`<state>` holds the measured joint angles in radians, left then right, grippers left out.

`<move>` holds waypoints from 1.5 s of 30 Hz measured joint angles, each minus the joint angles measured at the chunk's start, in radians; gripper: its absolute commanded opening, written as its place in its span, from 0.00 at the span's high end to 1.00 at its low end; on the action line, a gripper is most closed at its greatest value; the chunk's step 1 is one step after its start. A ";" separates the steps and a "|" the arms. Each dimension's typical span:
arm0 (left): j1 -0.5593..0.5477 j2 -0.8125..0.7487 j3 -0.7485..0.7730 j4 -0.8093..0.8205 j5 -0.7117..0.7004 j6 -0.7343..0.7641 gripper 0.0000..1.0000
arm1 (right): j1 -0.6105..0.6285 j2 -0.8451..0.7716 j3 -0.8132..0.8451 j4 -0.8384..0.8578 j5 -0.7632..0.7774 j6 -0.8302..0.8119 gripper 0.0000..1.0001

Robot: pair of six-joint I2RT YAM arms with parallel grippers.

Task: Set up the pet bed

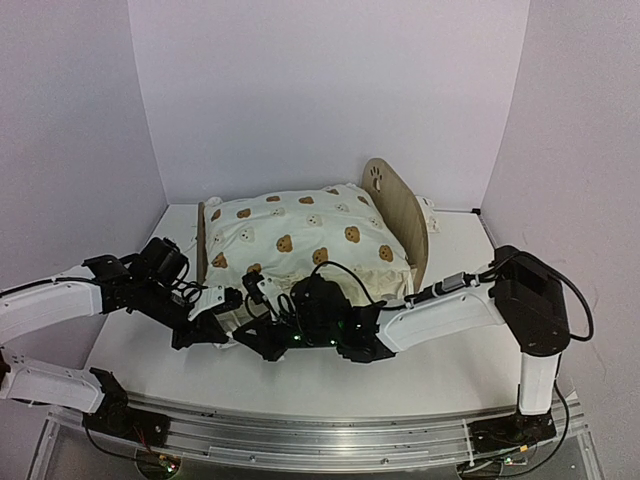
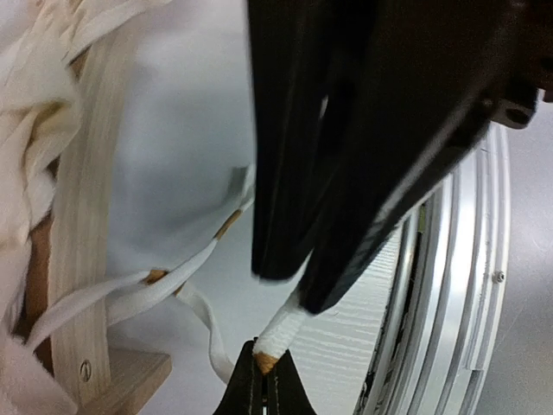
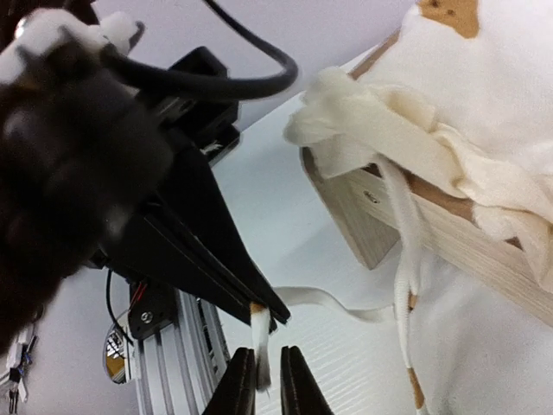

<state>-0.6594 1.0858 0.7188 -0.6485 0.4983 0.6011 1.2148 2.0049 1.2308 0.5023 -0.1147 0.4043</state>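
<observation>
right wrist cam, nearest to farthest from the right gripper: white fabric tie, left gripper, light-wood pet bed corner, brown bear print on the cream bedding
1. white fabric tie, inside the right gripper
2. left gripper, just above, pinching the tie's tip
3. light-wood pet bed corner, up and right
4. brown bear print, top right edge

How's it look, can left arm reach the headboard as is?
Probably not. The left end effector is shut on a tie strap by the footboard; the headboard stands at the opposite end, past the bedding, and the right arm lies across the near side.
</observation>
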 measured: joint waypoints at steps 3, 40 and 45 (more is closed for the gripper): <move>0.007 0.002 0.005 -0.019 -0.111 -0.082 1.00 | -0.007 0.018 0.002 0.002 0.067 0.016 0.80; 0.030 0.113 0.127 -0.121 -0.351 -0.239 1.00 | 0.009 0.187 0.101 0.081 0.245 0.009 1.00; 0.019 0.122 0.127 -0.126 -0.366 -0.235 1.00 | 0.015 0.151 0.091 0.084 0.218 0.017 1.00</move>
<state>-0.6400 1.2076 0.8459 -0.7742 0.1319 0.3658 1.2297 2.1554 1.3220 0.5863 0.1035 0.4214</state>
